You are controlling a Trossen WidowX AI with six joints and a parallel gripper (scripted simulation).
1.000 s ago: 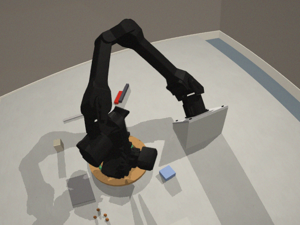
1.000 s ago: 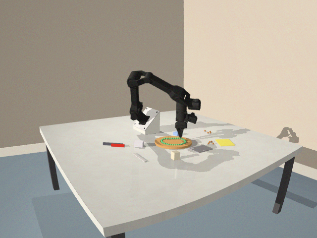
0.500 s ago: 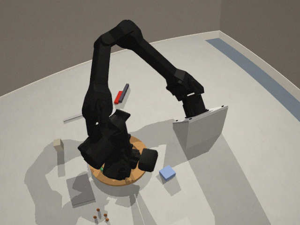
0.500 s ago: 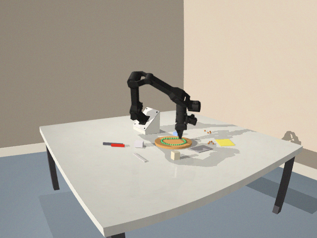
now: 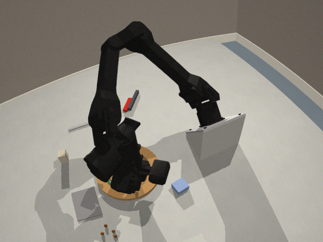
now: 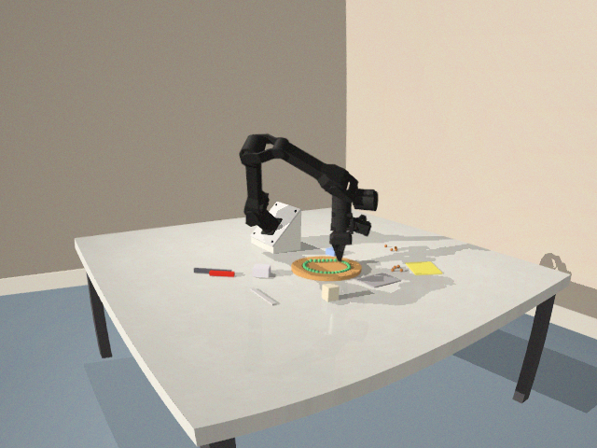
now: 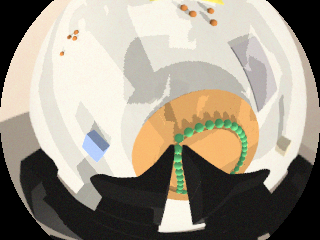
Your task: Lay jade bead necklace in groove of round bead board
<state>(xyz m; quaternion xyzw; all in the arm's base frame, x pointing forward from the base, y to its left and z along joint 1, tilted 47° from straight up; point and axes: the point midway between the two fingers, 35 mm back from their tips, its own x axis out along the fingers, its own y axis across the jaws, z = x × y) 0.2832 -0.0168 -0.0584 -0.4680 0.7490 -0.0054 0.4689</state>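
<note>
The round wooden bead board (image 5: 125,196) (image 6: 296,270) (image 7: 150,145) lies flat on the table. The jade bead necklace (image 5: 109,182) (image 6: 326,272) (image 7: 199,128) lies on it as a green loop, with a nearly straight side and a rounded side in the wrist view. My gripper (image 6: 340,260) (image 7: 179,146) points down at the board, its fingertips nearly together around a bead at the upper end of the straight side. It is shut on the necklace. In the top view the arm hides the fingertips and most of the loop. How the beads sit in the groove cannot be told.
A blue block (image 5: 180,185) (image 7: 95,146) and a cream block (image 5: 62,156) (image 6: 330,292) stand on opposite sides of the board. A grey flat piece (image 5: 86,205) (image 6: 379,280) lies near it. Several small orange balls (image 7: 193,14), a yellow square (image 6: 423,268) and a red piece (image 6: 221,273) lie farther away.
</note>
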